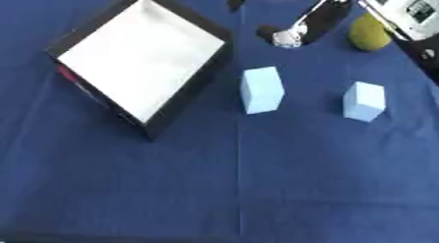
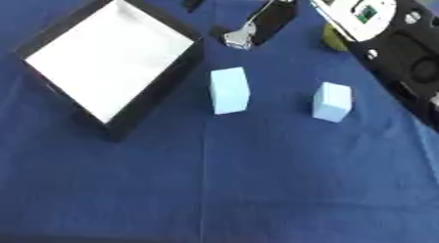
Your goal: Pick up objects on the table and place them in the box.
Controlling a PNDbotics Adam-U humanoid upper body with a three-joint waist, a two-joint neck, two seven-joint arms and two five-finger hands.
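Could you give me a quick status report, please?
Right robot hand far side, state unclear. Left out of view. Two light blue blocks on cloth, box empty. Path clear.

Pretty soft all over, edges smeared, no crisp detail anywhere. Lighting's even and bright, and the white box floor (image 1: 137, 56) is nearly blown out. Below the blurry right hand (image 1: 296, 34), the light blue blocks (image 1: 261, 90) throw barely any shadow on the tablecloth (image 1: 257, 188).
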